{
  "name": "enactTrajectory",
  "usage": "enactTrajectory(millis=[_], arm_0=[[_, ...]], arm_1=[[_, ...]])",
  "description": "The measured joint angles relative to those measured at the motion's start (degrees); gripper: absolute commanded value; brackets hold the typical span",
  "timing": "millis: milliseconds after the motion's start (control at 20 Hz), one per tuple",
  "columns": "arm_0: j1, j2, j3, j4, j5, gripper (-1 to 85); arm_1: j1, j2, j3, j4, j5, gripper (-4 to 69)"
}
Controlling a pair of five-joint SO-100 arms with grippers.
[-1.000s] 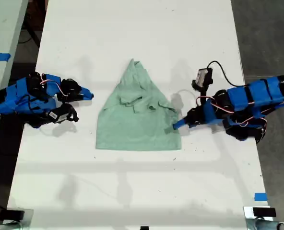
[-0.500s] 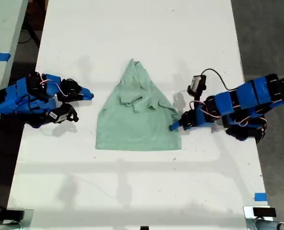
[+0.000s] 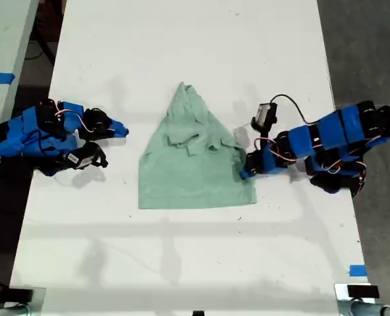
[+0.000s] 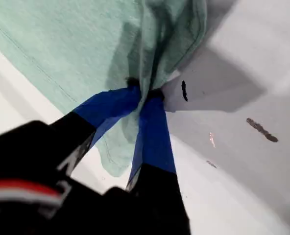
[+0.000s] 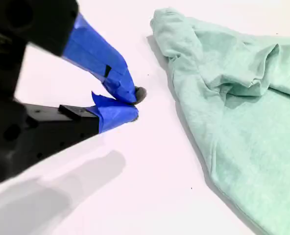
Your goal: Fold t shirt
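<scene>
Mint t shirt (image 3: 195,164) lies mid-table (image 3: 182,263); my first gripper (image 4: 144,93) is clamped on its edge at the exterior view's right. My second gripper (image 5: 130,102) is closed, empty, clear of cloth. Lift before carrying over, keep hem straight

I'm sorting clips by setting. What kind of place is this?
Probably a robotics lab or workshop bench: a plain white table with blue tape markers, two blue tabletop arms, my first gripper pinching the t shirt, and bare grey floor beside it.
</scene>
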Motion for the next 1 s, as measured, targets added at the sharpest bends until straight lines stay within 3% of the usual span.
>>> enactTrajectory(millis=[150,450,1000], arm_0=[[0.0,0.0,0.0,0.0,0.0,-0.1],[0.0,0.0,0.0,0.0,0.0,-0.1],[0.0,0.0,0.0,0.0,0.0,-0.1]], arm_1=[[0.1,-0.7,-3.4,4.0,0.2,0.8],[0.4,-5.1,-19.2,25.0,-1.0,-0.9],[-3.1,-42.2,-73.9,38.4,-11.9,-1.1]])
